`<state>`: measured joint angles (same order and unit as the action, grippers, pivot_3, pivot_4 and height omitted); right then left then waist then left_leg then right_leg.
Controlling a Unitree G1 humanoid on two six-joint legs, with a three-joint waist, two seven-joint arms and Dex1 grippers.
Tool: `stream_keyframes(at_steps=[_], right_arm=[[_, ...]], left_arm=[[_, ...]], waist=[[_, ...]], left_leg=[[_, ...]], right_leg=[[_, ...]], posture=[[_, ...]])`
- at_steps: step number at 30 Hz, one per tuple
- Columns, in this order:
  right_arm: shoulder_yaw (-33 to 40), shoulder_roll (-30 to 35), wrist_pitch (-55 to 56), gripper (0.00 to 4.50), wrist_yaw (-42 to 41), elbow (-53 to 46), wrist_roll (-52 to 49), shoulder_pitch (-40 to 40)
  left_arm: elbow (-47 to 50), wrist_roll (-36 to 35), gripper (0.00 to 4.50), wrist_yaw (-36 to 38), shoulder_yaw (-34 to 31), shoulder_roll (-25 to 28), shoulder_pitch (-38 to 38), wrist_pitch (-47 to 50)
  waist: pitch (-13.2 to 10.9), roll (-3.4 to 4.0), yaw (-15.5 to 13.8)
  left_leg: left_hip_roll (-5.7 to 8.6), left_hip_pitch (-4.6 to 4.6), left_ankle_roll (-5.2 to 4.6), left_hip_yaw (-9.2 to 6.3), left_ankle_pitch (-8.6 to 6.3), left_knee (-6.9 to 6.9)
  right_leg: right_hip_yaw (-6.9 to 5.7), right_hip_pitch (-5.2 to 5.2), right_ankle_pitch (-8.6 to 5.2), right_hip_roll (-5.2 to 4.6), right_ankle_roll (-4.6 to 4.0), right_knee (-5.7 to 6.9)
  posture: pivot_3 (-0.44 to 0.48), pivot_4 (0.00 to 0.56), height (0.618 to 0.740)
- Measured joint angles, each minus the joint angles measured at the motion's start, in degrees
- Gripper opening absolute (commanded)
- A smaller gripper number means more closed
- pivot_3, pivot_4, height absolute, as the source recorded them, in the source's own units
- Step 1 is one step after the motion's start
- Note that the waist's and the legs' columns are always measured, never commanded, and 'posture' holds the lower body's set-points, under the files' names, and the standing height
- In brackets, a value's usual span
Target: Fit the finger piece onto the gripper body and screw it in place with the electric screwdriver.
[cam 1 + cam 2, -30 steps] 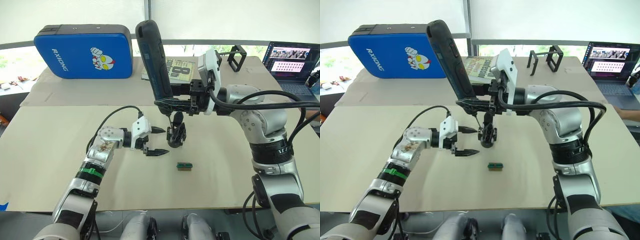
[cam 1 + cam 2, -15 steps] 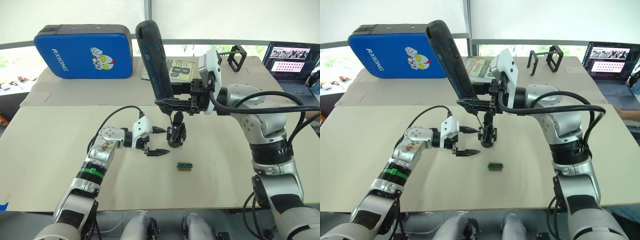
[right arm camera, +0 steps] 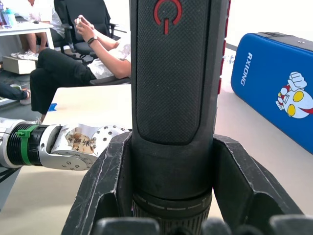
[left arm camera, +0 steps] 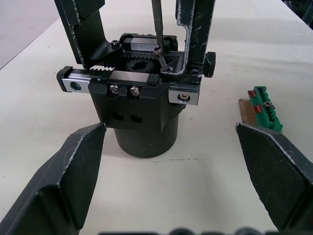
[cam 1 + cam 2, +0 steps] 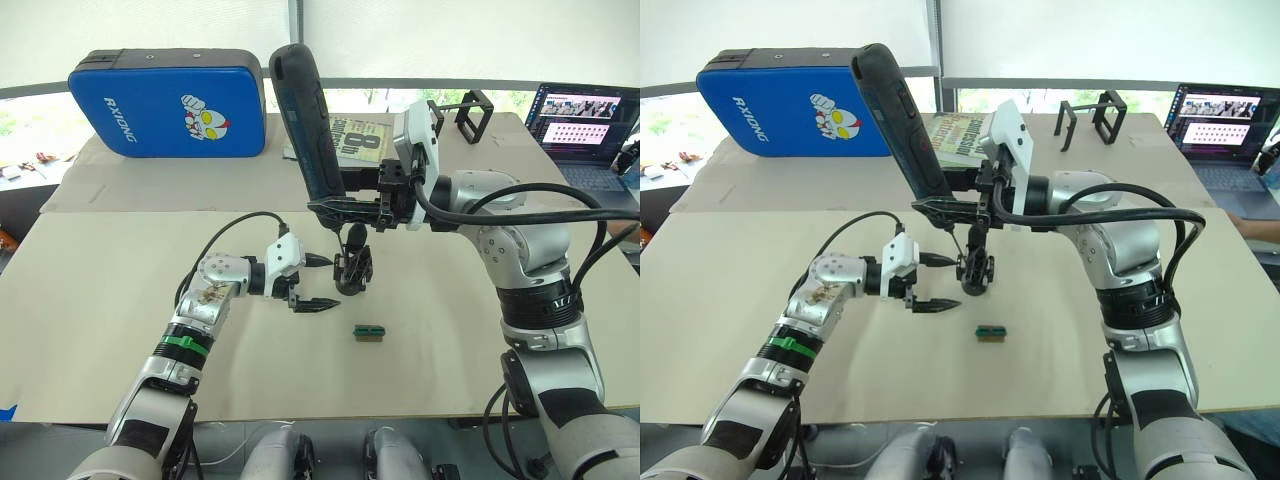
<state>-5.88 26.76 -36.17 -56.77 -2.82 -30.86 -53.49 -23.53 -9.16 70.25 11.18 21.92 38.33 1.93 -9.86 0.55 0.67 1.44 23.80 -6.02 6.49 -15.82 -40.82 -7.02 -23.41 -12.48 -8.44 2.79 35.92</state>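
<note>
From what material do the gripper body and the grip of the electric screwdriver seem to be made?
The gripper body looks like matte black plastic, possibly printed, with shiny metal screws on its front rail. The electric screwdriver has a dark grip with a fine dotted texture, likely rubber or textured plastic; its thin bit looks like bare steel.

Beige table (image 5: 100, 330), gripper body (image 5: 352, 272), green block (image 5: 368, 331), blue case (image 5: 165, 108), laptop (image 5: 583, 120)

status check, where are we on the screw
Right gripper shut on electric screwdriver, bit on a screw atop gripper body. Left gripper open beside it. Nothing blocking.
</note>
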Motion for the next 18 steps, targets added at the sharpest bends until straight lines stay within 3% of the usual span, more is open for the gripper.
stream_keyframes(at_steps=[18], right_arm=[[0.21, 0.54, -0.24, 1.86, -0.20, -0.10, -0.54, 0.01]], left_arm=[[-0.10, 0.01, 4.50, 0.02, 0.00, -0.03, 0.06, -0.32]], waist=[[0.00, 0.00, -0.01]], left_leg=[[0.00, 0.00, 0.00, 0.00, 0.00, 0.00]], right_leg=[[0.00, 0.00, 0.00, 0.00, 0.00, 0.00]], posture=[[0.000, 0.150, 0.740]])
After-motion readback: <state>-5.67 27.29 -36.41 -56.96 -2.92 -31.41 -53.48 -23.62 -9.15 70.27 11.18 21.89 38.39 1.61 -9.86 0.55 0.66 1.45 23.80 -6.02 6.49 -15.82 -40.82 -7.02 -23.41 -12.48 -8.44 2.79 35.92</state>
